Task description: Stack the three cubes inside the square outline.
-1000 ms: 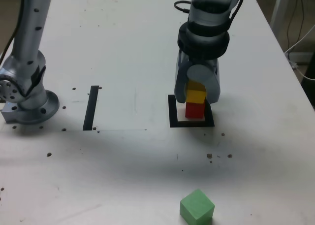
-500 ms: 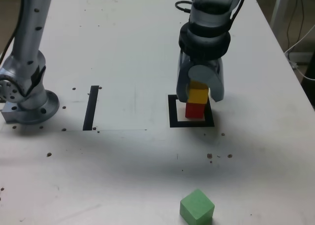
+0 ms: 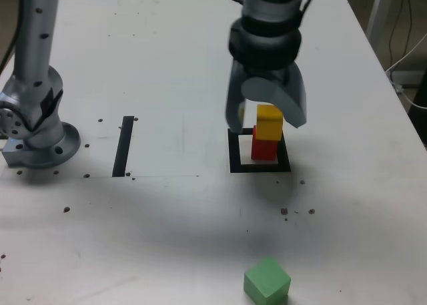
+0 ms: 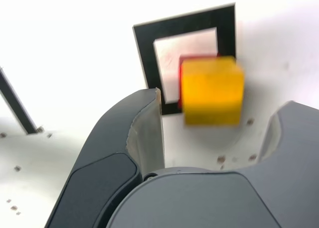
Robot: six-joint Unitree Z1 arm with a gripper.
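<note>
Spread wide, the tool (image 3: 267,118) hangs over the stack with its two grey jaws standing apart on either side of the yellow cube (image 3: 269,121) and touching nothing; the wrist view shows clear gaps between the cube and each jaw (image 4: 212,133). Its arm rises out of the top of the exterior view, and the same arm's grey base (image 3: 33,128) sits at the exterior view's left edge.

All of this rests on the white table (image 3: 167,211), which is dotted with small dark specks. The black square outline (image 3: 259,165) lies flat on it near the middle, a little toward the exterior view's right. A thin black strip (image 3: 123,146) lies well apart from it toward the exterior view's left.

Inside the outline stands the red cube (image 3: 264,149), on the white centre. The yellow cube sits on top of it, shifted slightly off square toward the exterior view's right so that it overhangs a little; in the wrist view (image 4: 212,91) only a thin red edge (image 4: 192,58) shows beyond it. The green cube (image 3: 267,280) sits alone on the table near the bottom of the exterior view, well apart from the outline and the stack.
</note>
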